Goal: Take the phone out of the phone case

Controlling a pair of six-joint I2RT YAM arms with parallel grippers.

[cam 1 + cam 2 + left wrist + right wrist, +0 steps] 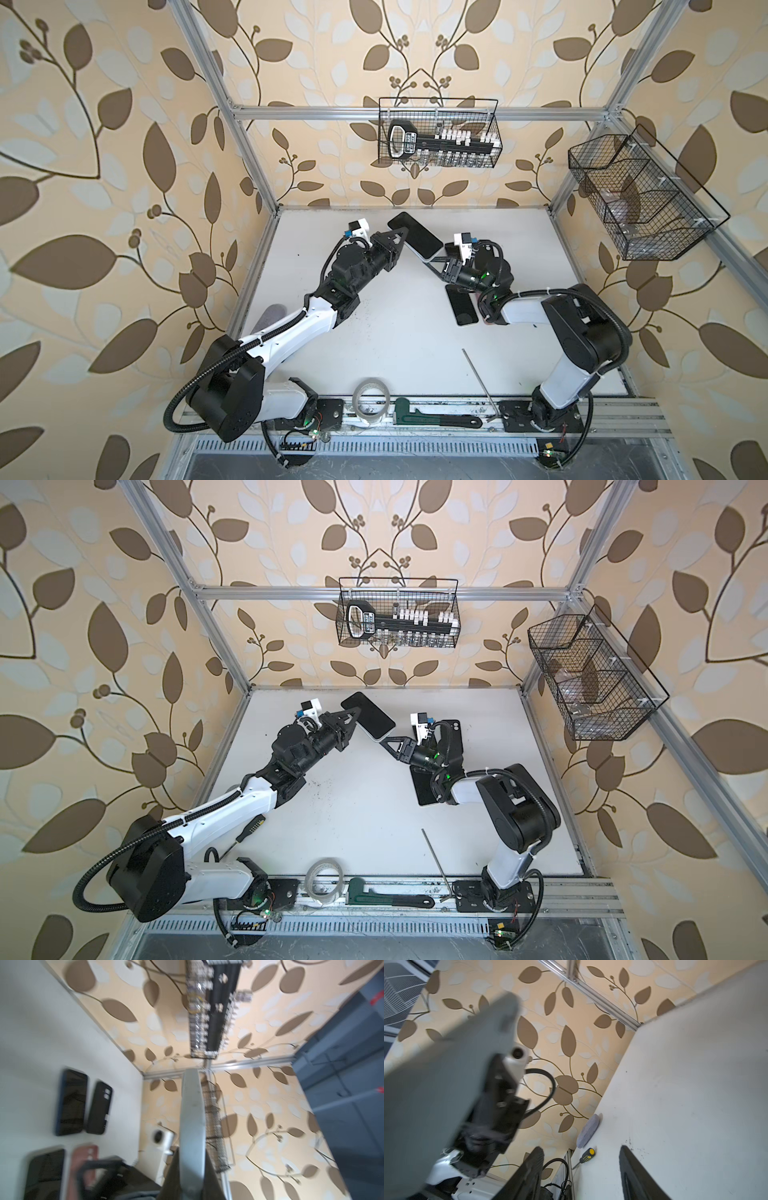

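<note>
The left gripper (402,240) was clamped on one long edge of the phone (415,233), holding it in the air above the far part of the table (374,332), screen up and tilted. A pale grey case (446,1068) appeared to wrap its back and rim, though the blur left that unsure. The right gripper (430,261) sat just beside the phone's near corner with its jaws apart and nothing between them — in the right wrist view only the table, a screwdriver and cables at the table's edge showed in the gap.

The left hold was narrow and off to one side. A hard tug at the corner could twist the phone in the jaws or pull it free, and it would drop onto the table or onto the loose phone (461,309) lying under the right arm. If the right jaws closed over rim and phone together, the pale grey case would probably not peel at all — the pull would only drag the whole thing against the left hold.
</note>
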